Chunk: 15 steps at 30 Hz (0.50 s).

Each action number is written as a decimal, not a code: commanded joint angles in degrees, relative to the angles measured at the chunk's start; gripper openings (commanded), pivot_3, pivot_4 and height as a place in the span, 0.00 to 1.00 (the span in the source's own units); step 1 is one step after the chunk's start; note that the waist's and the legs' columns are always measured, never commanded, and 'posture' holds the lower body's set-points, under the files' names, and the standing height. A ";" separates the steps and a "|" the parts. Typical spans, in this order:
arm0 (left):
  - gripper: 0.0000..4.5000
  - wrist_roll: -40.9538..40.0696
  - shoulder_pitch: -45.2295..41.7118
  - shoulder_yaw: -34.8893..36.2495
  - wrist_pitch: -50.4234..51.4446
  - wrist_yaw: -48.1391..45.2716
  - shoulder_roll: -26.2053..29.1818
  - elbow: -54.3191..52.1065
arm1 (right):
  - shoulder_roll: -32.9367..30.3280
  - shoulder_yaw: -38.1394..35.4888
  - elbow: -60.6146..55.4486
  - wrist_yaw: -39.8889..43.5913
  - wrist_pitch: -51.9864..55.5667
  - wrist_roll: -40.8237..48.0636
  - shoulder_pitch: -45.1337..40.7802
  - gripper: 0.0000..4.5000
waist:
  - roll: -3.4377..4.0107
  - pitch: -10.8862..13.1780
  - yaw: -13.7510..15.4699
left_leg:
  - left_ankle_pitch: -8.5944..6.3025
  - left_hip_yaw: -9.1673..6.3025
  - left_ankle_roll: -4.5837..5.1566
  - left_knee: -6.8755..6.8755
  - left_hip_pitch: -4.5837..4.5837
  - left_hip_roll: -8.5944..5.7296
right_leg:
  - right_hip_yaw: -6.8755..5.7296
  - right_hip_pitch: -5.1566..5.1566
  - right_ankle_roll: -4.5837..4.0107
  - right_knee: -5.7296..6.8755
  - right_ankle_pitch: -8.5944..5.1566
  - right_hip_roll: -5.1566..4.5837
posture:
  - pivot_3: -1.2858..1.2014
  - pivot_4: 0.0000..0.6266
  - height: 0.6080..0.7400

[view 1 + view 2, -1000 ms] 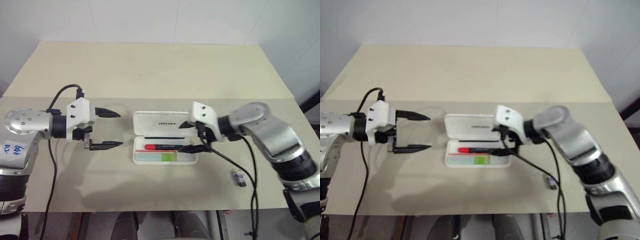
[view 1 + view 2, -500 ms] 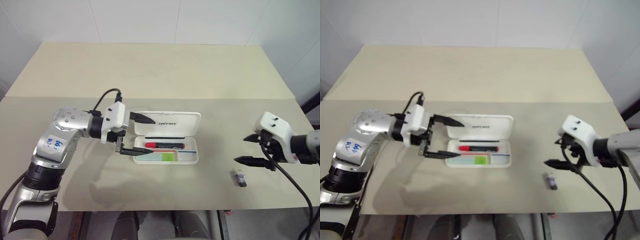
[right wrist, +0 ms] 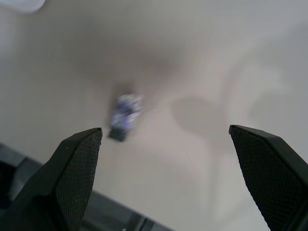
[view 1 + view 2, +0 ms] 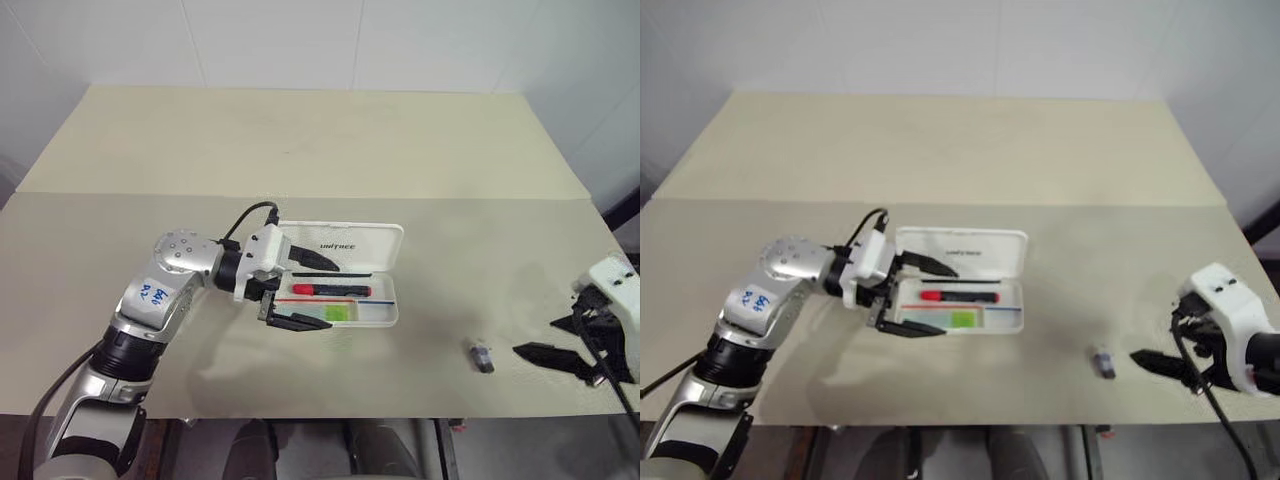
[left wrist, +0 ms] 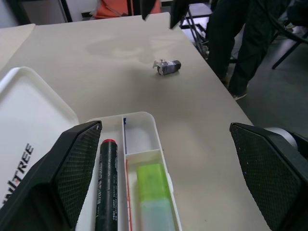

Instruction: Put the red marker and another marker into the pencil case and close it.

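Note:
The white pencil case [image 4: 345, 243] lies open at mid table, its lid flat toward the far side. In its tray lie the red marker [image 4: 330, 290] and, on the near side of it, a flat block, pale green with a lime end. My left gripper [image 4: 334, 296] is open and reaches over the case's left end, one finger over the lid and one along the near wall. The left wrist view looks along the red marker [image 5: 109, 187] and the green block [image 5: 154, 192]. My right gripper [image 4: 535, 337] hangs open, holding nothing, far to the right near the table's front edge.
A small dark stubby object [image 4: 481, 356] lies on the table between the case and my right gripper, and under it in the right wrist view [image 3: 122, 115]. A person's dark trouser legs [image 5: 240, 38] stand beyond the table's right end.
My left gripper has swung right, from beside the case to over its left end. My right gripper has drawn away from the case to the right and toward the front edge.

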 commanded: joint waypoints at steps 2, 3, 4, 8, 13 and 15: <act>1.00 0.30 -1.65 0.41 -1.50 -0.65 -0.35 -0.30 | 5.29 -2.52 -4.68 -10.34 0.29 10.64 0.78 0.99 | 0.00 0.00 -0.05 | 0.00 0.01 0.00 -0.05 -0.02 0.00 | 0.01 0.06 0.04 -0.19 0.03 -0.01 | 0.52 0.24 1.00; 1.00 0.31 -1.72 0.48 -1.48 -0.67 -0.34 -0.29 | 6.45 -2.06 -5.03 -13.05 0.29 12.53 0.70 0.99 | -0.02 -0.01 -0.11 | 0.00 0.00 0.01 -0.06 -0.01 0.00 | 0.01 0.09 0.06 -0.23 0.04 -0.01 | 0.52 0.24 1.00; 1.00 0.36 -1.66 0.56 -1.46 -0.63 -0.25 -0.42 | 7.38 -1.60 -5.12 -15.74 0.29 14.19 0.65 0.99 | -0.01 -0.01 -0.12 | -0.01 0.00 0.01 -0.08 -0.01 0.00 | 0.01 0.12 0.07 -0.27 0.05 -0.01 | 0.52 0.24 1.00; 1.00 0.38 -1.25 1.07 -0.99 -0.55 0.56 -1.20 | 10.53 1.62 -2.81 -26.97 0.29 19.32 -2.17 0.99 | -0.02 -0.02 -0.19 | -0.01 -0.01 0.02 -0.13 0.00 0.00 | 0.02 0.13 0.08 -0.31 0.06 -0.02 | 0.52 0.24 1.00; 1.00 0.13 -0.92 1.88 0.02 -0.10 1.78 -2.33 | 10.58 4.79 1.07 -37.06 0.29 25.30 -4.48 0.99 | -0.02 -0.02 -0.17 | -0.01 -0.01 0.03 -0.24 0.01 0.00 | 0.03 0.12 0.03 -0.34 0.04 -0.03 | 0.52 0.24 1.00; 1.00 -0.02 -0.86 2.12 0.34 0.02 2.28 -2.70 | 9.93 5.61 2.67 -39.97 0.29 27.58 -4.88 0.99 | -0.01 -0.02 -0.15 | -0.01 -0.02 0.03 -0.34 0.01 0.00 | 0.03 0.11 0.03 -0.38 0.04 -0.03 | 0.52 0.24 1.00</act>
